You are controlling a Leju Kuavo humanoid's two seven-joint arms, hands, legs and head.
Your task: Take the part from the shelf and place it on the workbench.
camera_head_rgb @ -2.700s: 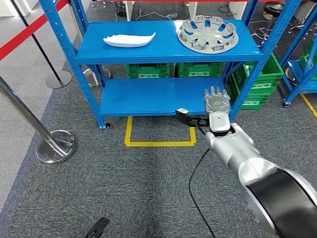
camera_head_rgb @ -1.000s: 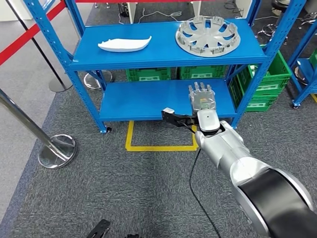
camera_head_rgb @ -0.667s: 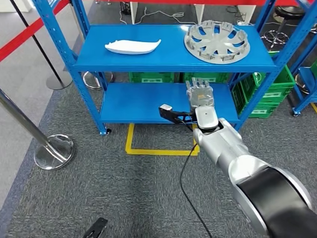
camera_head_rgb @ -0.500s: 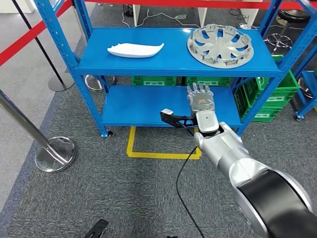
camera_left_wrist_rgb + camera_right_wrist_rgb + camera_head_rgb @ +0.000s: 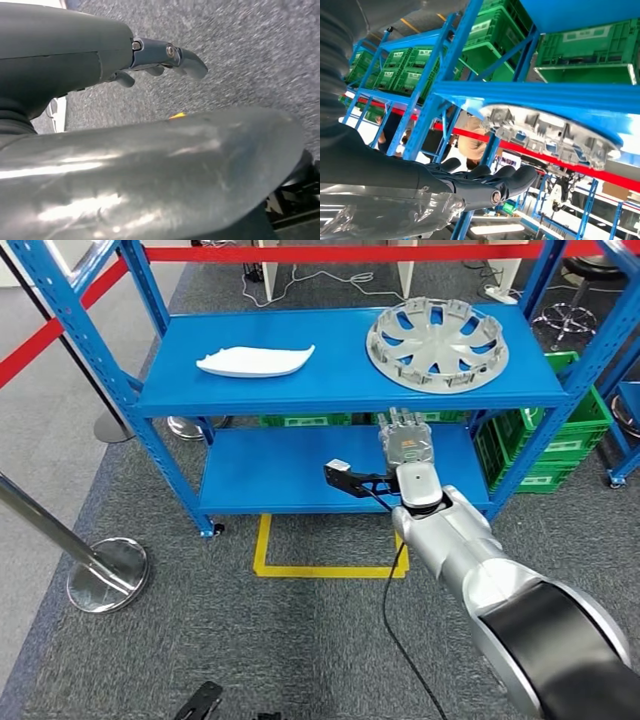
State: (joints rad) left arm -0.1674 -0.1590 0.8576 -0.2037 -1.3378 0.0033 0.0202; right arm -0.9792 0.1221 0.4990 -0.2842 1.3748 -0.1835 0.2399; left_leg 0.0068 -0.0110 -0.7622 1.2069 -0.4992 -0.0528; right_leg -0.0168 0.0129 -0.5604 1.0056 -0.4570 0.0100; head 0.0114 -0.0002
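Observation:
A silver wheel cover (image 5: 435,331) lies at the right of the blue shelf's (image 5: 340,380) top level, and a white curved part (image 5: 255,361) lies at its left. My right hand (image 5: 406,445) is held up in front of the shelf, just below the wheel cover, fingers stretched out and holding nothing. The right wrist view looks up past the right hand's fingers (image 5: 486,182) at the wheel cover's (image 5: 546,135) edge over the shelf lip. My left hand (image 5: 166,57) hangs over grey carpet with its fingers extended and nothing in them.
Green crates (image 5: 558,440) stand behind and to the right of the shelf. A red barrier tape (image 5: 340,254) runs behind it. A stanchion base (image 5: 106,573) stands at the left. A yellow floor marking (image 5: 332,565) lies before the shelf. A person (image 5: 471,142) stands beyond the shelf.
The camera has moved nearer the shelf, so the whole picture has shifted. My right hand now reaches up close under the top level's front edge.

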